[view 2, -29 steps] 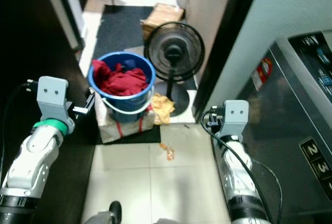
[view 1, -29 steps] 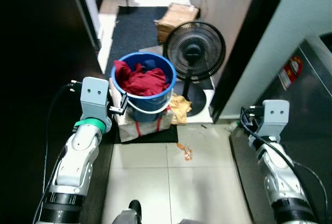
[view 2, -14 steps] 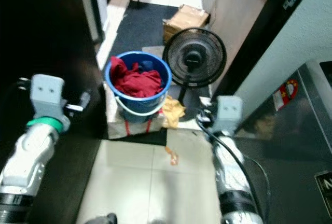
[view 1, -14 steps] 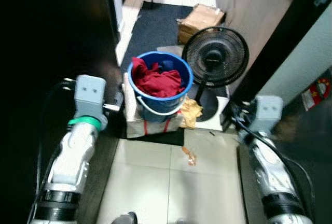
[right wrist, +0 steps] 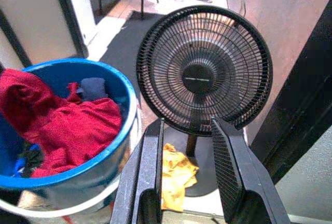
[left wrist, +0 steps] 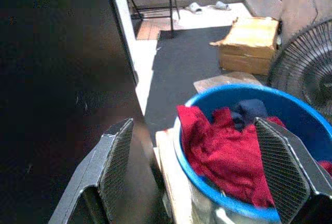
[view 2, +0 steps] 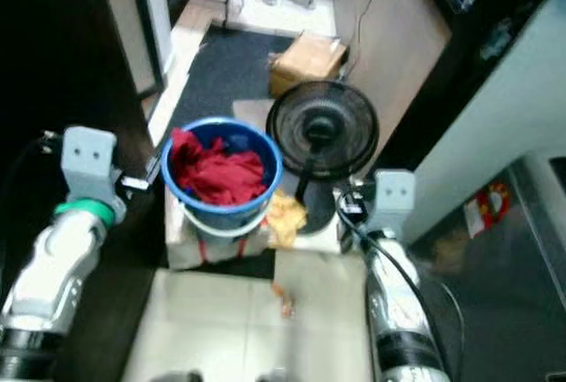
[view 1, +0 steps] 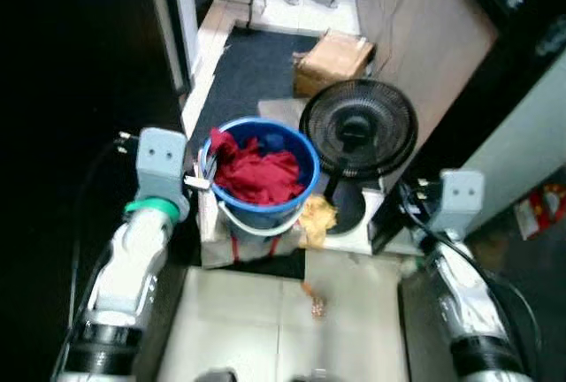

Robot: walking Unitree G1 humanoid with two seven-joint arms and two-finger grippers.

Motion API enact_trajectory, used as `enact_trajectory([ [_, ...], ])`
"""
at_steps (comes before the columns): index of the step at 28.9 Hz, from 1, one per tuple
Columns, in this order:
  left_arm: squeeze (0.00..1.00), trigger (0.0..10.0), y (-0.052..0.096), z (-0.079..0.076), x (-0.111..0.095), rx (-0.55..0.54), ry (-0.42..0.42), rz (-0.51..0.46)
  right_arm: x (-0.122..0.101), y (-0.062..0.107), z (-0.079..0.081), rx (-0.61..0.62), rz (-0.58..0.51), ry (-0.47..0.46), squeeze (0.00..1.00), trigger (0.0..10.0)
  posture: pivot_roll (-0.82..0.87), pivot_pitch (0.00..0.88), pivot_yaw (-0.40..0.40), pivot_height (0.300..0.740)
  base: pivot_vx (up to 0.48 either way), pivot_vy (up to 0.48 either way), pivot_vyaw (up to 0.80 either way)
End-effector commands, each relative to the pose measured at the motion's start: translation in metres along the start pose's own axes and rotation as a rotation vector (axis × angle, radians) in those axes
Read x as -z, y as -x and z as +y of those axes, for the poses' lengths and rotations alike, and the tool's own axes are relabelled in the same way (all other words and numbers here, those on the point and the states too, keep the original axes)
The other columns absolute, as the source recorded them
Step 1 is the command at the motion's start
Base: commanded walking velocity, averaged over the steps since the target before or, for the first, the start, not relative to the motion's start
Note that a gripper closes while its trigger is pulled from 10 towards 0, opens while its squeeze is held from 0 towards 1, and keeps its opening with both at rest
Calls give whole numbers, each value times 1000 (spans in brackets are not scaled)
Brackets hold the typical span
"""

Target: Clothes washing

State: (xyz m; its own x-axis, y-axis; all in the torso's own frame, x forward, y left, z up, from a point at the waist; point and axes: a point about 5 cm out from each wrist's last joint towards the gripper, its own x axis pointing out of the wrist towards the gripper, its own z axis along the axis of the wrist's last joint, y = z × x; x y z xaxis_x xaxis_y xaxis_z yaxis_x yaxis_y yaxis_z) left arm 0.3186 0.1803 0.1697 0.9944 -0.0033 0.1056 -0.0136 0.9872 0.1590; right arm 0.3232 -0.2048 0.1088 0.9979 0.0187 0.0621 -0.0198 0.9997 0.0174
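A blue bucket heaped with red clothes stands on a white box with red stripes. A dark blue garment lies at the back of the pile. My left gripper is open right beside the bucket's left rim; in the left wrist view its fingers stand wide apart with the rim and red clothes beyond them. My right gripper is open and empty, held up in the air short of the fan, to the right of the bucket.
A black floor fan stands just right of the bucket, a yellow cloth at its foot. Behind are a cardboard box and dark mat. A dark wall lies on the left, a grey washing machine on the right.
The whole view has shifted as the camera moved; the bucket and fan now sit lower and nearer. Both arms keep much the same pose, fingers still apart.
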Motion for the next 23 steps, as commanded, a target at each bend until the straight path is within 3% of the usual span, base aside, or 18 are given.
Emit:
enact_trajectory([
  [1,0,10000,2,-6,4,18,-2,13,4,4,-9,29,19,13,0,10000,-18,83,12,740,480,0,0],
  [7,0,10000,1,-6,5,16,-3,14,5,5,-10,32,18,11,0,10000,-18,84,13,740,480,0,615],
  [23,0,10000,1,-7,6,20,2,17,3,5,-13,41,8,-6,0,10000,-24,90,14,740,448,0,0],
])
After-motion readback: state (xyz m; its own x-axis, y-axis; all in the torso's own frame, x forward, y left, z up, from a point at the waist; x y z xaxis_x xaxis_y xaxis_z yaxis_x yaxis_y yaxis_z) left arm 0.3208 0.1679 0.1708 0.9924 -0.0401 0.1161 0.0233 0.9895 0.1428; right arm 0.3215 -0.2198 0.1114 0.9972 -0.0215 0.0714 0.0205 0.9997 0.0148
